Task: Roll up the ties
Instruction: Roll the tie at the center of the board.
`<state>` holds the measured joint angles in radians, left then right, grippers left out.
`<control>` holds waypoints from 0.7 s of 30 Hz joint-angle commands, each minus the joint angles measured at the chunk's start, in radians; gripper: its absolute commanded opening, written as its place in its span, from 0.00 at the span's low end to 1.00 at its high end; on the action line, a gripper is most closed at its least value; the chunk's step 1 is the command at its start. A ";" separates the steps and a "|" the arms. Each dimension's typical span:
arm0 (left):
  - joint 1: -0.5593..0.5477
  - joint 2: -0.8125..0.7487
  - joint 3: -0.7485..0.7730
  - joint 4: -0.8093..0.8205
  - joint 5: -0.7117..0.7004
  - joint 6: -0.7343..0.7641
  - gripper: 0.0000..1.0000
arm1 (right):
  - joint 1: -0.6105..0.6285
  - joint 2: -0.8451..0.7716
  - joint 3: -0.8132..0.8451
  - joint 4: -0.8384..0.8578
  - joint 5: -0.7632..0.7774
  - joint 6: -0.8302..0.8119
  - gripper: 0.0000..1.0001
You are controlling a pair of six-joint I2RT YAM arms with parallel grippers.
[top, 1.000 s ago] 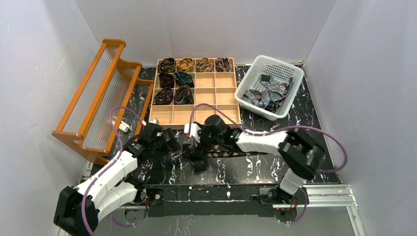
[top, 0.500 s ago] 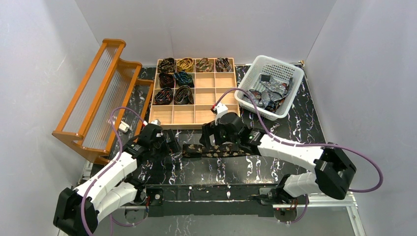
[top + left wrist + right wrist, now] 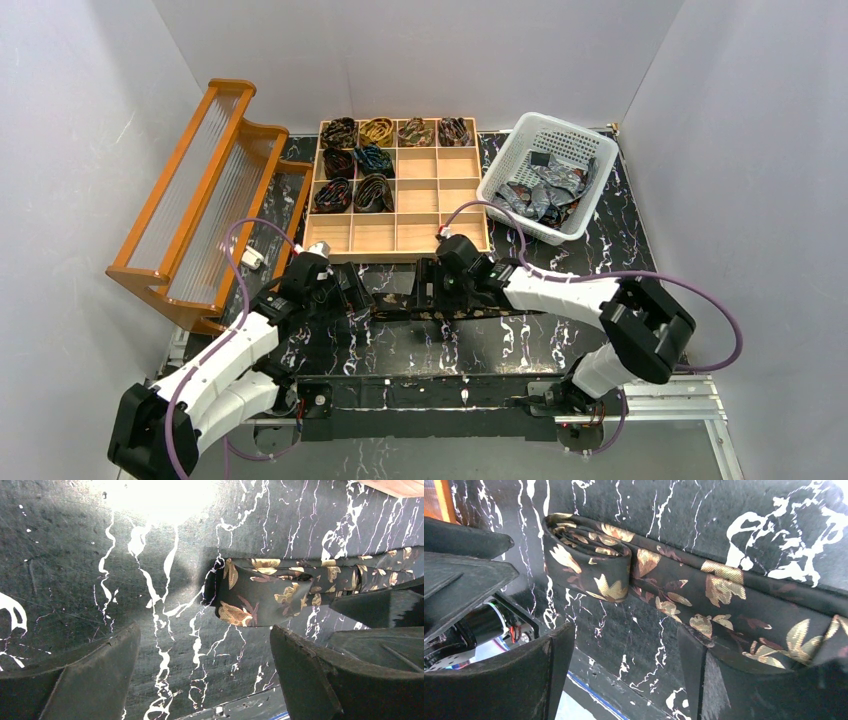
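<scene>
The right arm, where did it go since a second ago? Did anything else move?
The right gripper slid right along the patterned tie, off its folded left end, then eased back a little. Its jaws stand open and hold nothing. The left gripper barely moved and is open too. The tie, the wooden tray and the white basket seem to have stayed put.
</scene>
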<state>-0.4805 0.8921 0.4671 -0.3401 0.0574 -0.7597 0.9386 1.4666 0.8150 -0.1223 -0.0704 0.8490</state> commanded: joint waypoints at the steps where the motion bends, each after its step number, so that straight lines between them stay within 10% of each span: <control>1: 0.005 -0.008 -0.013 0.032 0.019 -0.002 0.98 | -0.004 0.030 0.048 0.014 -0.051 0.082 0.80; 21: 0.005 -0.055 -0.071 0.112 0.032 -0.014 0.96 | -0.053 0.174 0.080 0.160 -0.198 0.134 0.56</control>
<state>-0.4805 0.8513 0.4168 -0.2543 0.0704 -0.7856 0.8856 1.6070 0.8654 -0.0368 -0.1825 0.9630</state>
